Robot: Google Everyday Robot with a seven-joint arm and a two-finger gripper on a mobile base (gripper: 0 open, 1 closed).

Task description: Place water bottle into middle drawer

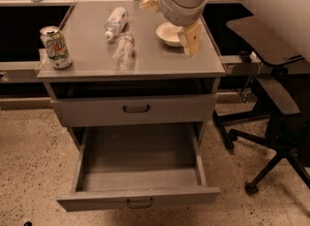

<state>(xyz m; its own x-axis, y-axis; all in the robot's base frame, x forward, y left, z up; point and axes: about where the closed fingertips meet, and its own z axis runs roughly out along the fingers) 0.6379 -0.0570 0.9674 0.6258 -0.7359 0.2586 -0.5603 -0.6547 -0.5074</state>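
Gripper (168, 27) is held over the bowl (165, 35), jaws spread and nothing clasped, while the water bottle (123, 51) is laid on the top (87, 45) and the middle drawer (140, 198) is pulled open.

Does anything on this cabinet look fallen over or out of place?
Both bottles lie on their sides on the cabinet top: the water bottle and, behind it, the white-label bottle. The soda can stands upright. The middle drawer is pulled open, with nothing visible inside. The gripper is above the bowl.
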